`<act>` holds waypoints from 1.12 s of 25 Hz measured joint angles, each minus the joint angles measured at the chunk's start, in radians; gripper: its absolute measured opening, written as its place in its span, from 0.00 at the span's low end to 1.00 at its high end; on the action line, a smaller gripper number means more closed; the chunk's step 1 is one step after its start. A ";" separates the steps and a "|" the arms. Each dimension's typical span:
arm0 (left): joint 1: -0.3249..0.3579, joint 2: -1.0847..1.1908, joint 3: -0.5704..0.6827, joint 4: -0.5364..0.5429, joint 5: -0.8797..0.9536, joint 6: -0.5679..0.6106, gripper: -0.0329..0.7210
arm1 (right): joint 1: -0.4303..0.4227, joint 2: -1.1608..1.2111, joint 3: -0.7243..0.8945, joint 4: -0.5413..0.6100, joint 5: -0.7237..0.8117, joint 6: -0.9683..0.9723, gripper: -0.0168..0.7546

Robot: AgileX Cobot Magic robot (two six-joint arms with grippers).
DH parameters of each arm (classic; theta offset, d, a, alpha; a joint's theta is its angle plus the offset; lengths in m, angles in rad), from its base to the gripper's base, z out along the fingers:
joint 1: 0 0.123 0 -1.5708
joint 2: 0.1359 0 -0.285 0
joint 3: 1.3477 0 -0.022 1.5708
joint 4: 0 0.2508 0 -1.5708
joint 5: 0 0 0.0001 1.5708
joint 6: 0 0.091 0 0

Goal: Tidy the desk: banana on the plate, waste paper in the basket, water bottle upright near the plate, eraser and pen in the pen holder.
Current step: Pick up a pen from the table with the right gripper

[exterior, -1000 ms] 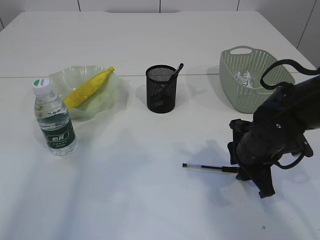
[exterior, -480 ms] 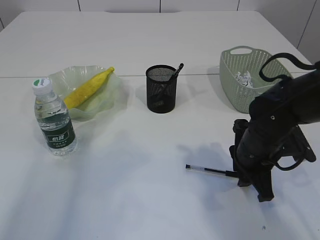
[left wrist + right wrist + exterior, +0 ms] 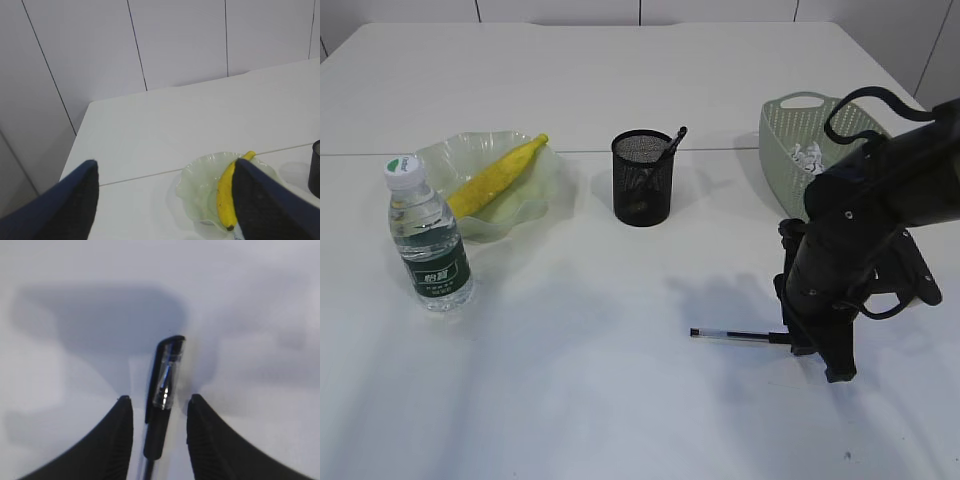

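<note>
1. The pen (image 3: 730,336) lies flat on the desk (image 3: 620,400), at about 5 o'clock from the pen holder (image 3: 643,178).
2. The right gripper (image 3: 159,412) straddles its capped end, fingers (image 3: 116,440) parted on either side, neither visibly touching it.
3. The left gripper (image 3: 165,200) hangs wide apart, empty, high up and well back from the plate (image 3: 195,192) holding the banana (image 3: 227,192).
4. The water bottle (image 3: 428,235) stands upright at the plate's 7 o'clock.

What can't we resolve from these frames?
- Eraser: not seen in any view; the pen holder mesh hides what is inside.
- Right gripper on the pen: fingers straddle it with gaps showing; contact unclear. The exterior view has the arm in front.
- Basket: partly hidden by the right arm; paper barely visible.
- Left gripper: open, outside the exterior view.
</note>
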State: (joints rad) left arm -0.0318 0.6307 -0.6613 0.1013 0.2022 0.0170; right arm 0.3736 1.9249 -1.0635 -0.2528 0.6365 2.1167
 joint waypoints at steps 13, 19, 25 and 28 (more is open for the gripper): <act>0.000 0.000 0.000 0.000 0.002 0.000 0.83 | 0.000 0.015 0.000 0.022 0.006 0.004 0.39; 0.000 0.000 0.000 0.000 0.017 0.000 0.83 | 0.000 0.015 -0.002 0.022 0.002 0.004 0.39; 0.000 0.000 0.000 0.000 0.057 0.000 0.83 | 0.000 0.015 -0.002 -0.009 -0.003 0.004 0.39; 0.000 0.000 0.000 0.000 0.092 0.000 0.83 | 0.000 0.015 -0.002 -0.023 -0.005 0.004 0.39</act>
State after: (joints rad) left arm -0.0318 0.6307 -0.6613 0.1013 0.2942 0.0170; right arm 0.3736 1.9398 -1.0655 -0.2753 0.6318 2.1207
